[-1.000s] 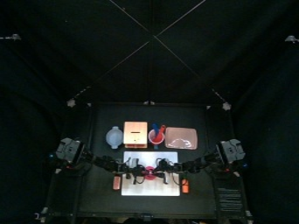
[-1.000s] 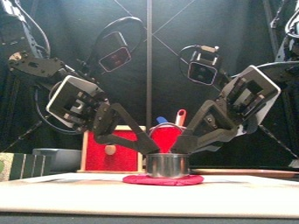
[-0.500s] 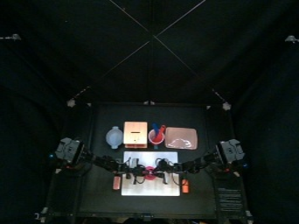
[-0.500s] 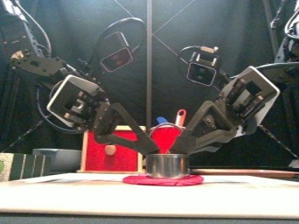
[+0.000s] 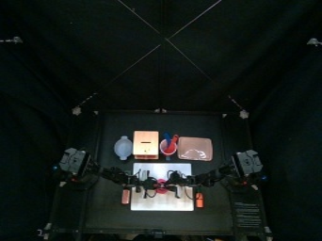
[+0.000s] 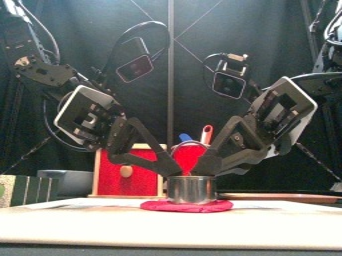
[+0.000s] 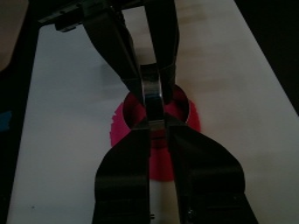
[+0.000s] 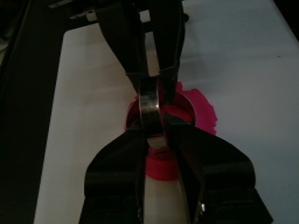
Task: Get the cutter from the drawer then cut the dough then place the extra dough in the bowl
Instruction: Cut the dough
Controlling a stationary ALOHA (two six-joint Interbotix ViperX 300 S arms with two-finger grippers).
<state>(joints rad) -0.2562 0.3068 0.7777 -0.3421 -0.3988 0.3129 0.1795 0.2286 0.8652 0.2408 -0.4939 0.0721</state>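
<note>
A round metal cutter (image 6: pixel 190 188) stands on a flat red dough disc (image 6: pixel 186 205) on the white cutting board (image 6: pixel 80 222) at the table's front. My left gripper (image 6: pixel 167 181) comes in from the left and is shut on the cutter's near wall (image 7: pixel 153 92). My right gripper (image 6: pixel 214 180) comes in from the right, shut on the opposite wall (image 8: pixel 152 103). Dough (image 7: pixel 126 121) shows around the ring in both wrist views (image 8: pixel 201 109). From above, both grippers meet over the cutter (image 5: pixel 165 185).
Behind the board stand the blue-grey bowl (image 5: pixel 122 147), the wooden box (image 5: pixel 147 143) with its red drawer front (image 6: pixel 123 172), the red cup (image 5: pixel 170 144) with knives, and the pink tray (image 5: pixel 197 148). Bare board (image 5: pixel 164 203) lies in front of the dough.
</note>
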